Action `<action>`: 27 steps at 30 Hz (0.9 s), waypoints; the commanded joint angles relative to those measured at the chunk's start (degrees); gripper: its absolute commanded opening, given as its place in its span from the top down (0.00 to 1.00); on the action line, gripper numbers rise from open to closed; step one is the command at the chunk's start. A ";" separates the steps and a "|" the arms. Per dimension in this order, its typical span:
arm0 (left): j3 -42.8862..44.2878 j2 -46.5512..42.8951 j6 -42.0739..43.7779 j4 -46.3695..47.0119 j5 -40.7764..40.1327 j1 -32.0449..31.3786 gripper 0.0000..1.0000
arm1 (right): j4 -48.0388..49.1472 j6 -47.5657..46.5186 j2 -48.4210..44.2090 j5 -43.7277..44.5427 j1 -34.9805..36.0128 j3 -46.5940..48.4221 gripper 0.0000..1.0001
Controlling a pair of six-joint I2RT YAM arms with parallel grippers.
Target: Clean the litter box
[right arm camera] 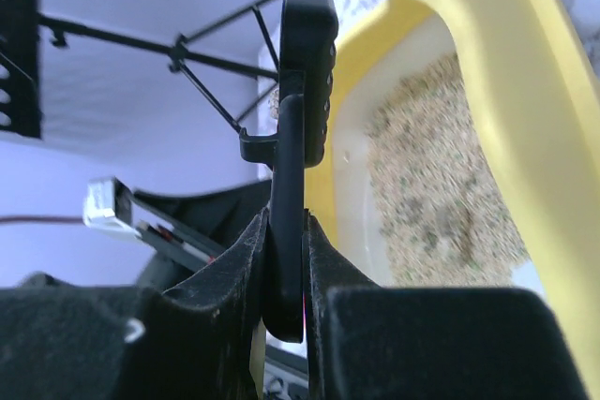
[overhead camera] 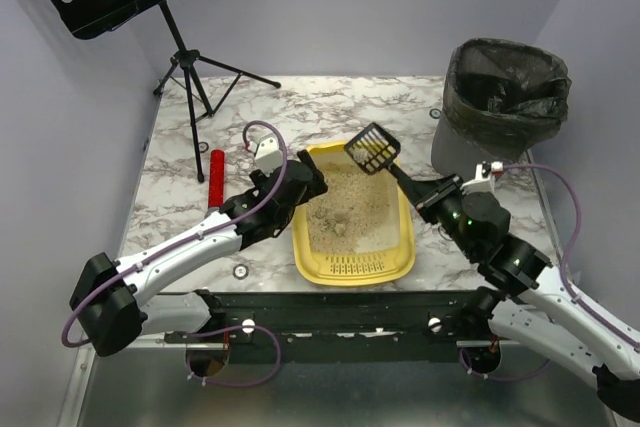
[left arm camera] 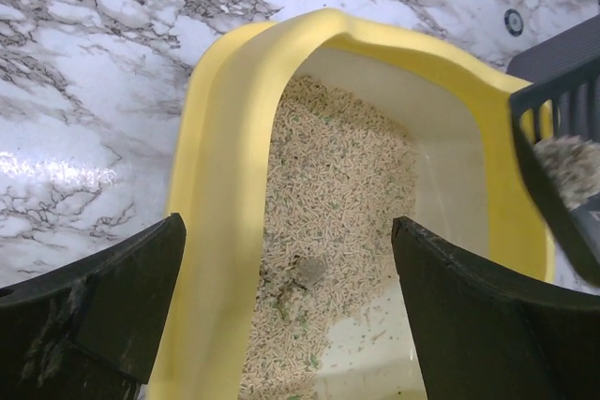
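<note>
The right gripper (right arm camera: 286,231) is clamped on the flat handle of the black scoop (overhead camera: 373,149). It holds the slotted head above the far right corner of the litter box (overhead camera: 402,247), probably so that loose grains fall back inside while a pale clump (left arm camera: 574,164) sits in the head. The left gripper (left arm camera: 289,231) is spread wide, one finger outside the box's left wall and one over the litter (left arm camera: 328,166). This looks meant to brace the box against sliding, though I cannot tell whether it touches. The box lies on the marble table (overhead camera: 170,197) between the arms. The grey bin (overhead camera: 500,107), right of the box and beyond it, is the likely dump spot.
</note>
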 commanded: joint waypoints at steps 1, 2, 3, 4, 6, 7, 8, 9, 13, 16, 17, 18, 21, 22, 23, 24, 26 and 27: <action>0.30 -4.03 2.19 0.17 1.17 0.08 0.01 | 2.11 -3.40 1.62 -2.09 -6.44 6.05 0.99; -0.14 -4.82 2.02 0.17 1.17 0.08 0.01 | 3.07 -3.84 2.15 -4.80 -8.03 7.98 0.99; -1.27 -5.26 1.84 0.25 1.17 0.08 0.01 | 3.34 -4.02 3.37 -6.22 -9.53 9.21 0.99; -1.98 -5.70 1.49 0.60 1.09 0.08 0.01 | 3.69 -4.89 3.99 -7.54 -12.85 10.27 0.99; -3.56 -6.58 0.96 0.78 0.82 0.08 0.01 | 4.22 -4.99 5.40 -11.50 -16.29 13.79 0.99; -3.83 -6.85 0.70 0.43 0.73 0.08 0.01 | 4.40 -4.99 6.36 -12.64 -19.79 14.67 0.99; -4.09 -7.20 0.61 0.43 0.47 0.17 0.01 | 4.66 -4.99 6.63 -13.70 -21.65 15.89 0.99; -4.53 -7.29 0.61 0.34 0.30 0.17 0.01 | 4.75 -4.90 6.90 -15.10 -23.50 17.65 0.99; -5.41 -7.03 0.52 -0.01 -0.06 0.17 0.01 | 4.93 -3.41 6.72 -18.80 -34.99 21.26 0.99; -5.24 -6.32 0.69 -1.06 -0.14 0.26 0.01 | 4.84 -3.75 6.72 -20.30 -40.81 23.89 0.99; -5.24 -5.97 0.87 -1.32 -0.23 0.34 0.01 | 4.41 -4.36 7.24 -19.86 -41.70 24.69 0.99; -5.15 -5.88 1.04 -1.41 -0.15 0.35 0.01 | 3.62 -4.89 7.69 -18.38 -42.58 25.56 0.99; -4.80 -5.44 2.19 -1.24 0.21 0.52 0.01 | 1.24 -7.70 9.26 -14.52 -44.61 28.82 0.99; -4.62 -5.44 2.54 -1.33 0.47 0.52 0.01 | 1.06 -10.15 9.53 -13.02 -45.05 29.43 0.99; -4.54 -5.18 2.71 -1.41 0.73 0.61 0.01 | 1.06 -12.43 9.80 -11.26 -45.05 30.57 1.00; -4.19 -5.09 3.59 -1.42 0.91 0.70 0.01 | 1.06 -15.33 10.93 -6.63 -45.05 31.45 0.99; -4.01 -4.92 4.82 -0.89 2.57 0.70 0.01 | -0.86 -24.29 12.34 -2.56 -45.05 33.12 0.99; -3.75 -4.74 5.43 -0.80 3.01 0.70 0.01 | -2.35 -26.32 13.13 1.63 -45.05 35.22 0.99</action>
